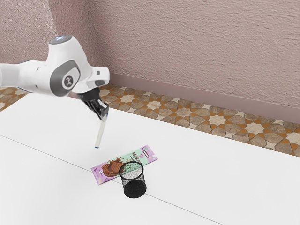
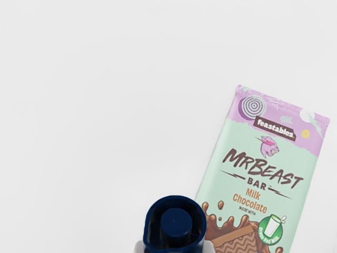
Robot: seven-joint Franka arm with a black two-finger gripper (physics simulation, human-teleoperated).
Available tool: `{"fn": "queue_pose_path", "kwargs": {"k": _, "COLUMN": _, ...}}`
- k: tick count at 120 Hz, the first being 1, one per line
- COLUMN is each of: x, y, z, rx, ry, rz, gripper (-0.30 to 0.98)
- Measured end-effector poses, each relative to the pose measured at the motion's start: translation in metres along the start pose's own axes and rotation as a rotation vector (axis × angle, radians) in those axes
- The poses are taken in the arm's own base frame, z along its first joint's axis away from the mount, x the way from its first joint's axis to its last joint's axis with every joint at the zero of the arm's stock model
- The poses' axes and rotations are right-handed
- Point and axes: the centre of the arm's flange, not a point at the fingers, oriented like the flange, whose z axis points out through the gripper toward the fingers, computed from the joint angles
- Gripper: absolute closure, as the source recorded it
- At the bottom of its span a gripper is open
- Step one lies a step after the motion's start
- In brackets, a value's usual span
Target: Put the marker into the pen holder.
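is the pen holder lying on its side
No, the pen holder stands upright on the table, its round rim facing up.

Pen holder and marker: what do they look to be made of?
The pen holder looks like black wire mesh, probably metal: the chocolate bar shows through its wall. The marker looks like smooth plastic: a plain pale body and a dark blue end with clean, moulded-looking edges.

Rough pinkish plaster wall [image 1: 197, 47] w/ flat mauve baseboard [image 1: 187, 96], approx. 10 to 3 o'clock in ext. view; below, brown-and-cream star-patterned tile floor [image 1: 187, 113]. Smooth white counter [image 1: 229, 178], thin dark seam [image 1: 47, 153] 9 to 5 o'clock.
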Motion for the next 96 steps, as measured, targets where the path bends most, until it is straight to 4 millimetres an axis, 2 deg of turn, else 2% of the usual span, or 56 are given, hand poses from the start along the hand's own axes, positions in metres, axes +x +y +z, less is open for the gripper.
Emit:
{"fn": "queue_pose_path", "kwargs": {"k": 9, "x": 0.005, "y": 0.015, "z": -0.009, "rx": -0.002, "ry": 0.019, "rz": 0.026, "gripper": 0.74}}
{"fn": "queue_pose_path", "kwargs": {"k": 16, "x": 0.009, "y": 0.033, "z": -0.023, "rx": -0.002, "ry": 0.047, "rz": 0.055, "gripper": 0.74}}
{"fn": "queue_pose_path", "kwargs": {"k": 32, "x": 0.016, "y": 0.102, "z": -0.039, "rx": -0.025, "ry": 0.079, "rz": 0.173, "gripper": 0.74}}
{"fn": "queue_pose_path", "kwargs": {"k": 39, "x": 0.015, "y": 0.12, "z": -0.038, "rx": -0.034, "ry": 0.076, "rz": 0.203, "gripper": 0.74}}
{"fn": "queue_pose_path", "kwargs": {"k": 62, "x": 0.005, "y": 0.131, "z": -0.031, "rx": -0.044, "ry": 0.058, "rz": 0.213, "gripper": 0.75}}
{"fn": "queue_pose_path", "kwargs": {"k": 79, "x": -0.003, "y": 0.157, "z": -0.024, "rx": -0.064, "ry": 0.044, "rz": 0.245, "gripper": 0.75}}
{"fn": "queue_pose_path", "kwargs": {"k": 96, "x": -0.005, "y": 0.167, "z": -0.013, "rx": -0.077, "ry": 0.023, "rz": 0.255, "gripper": 0.75}}
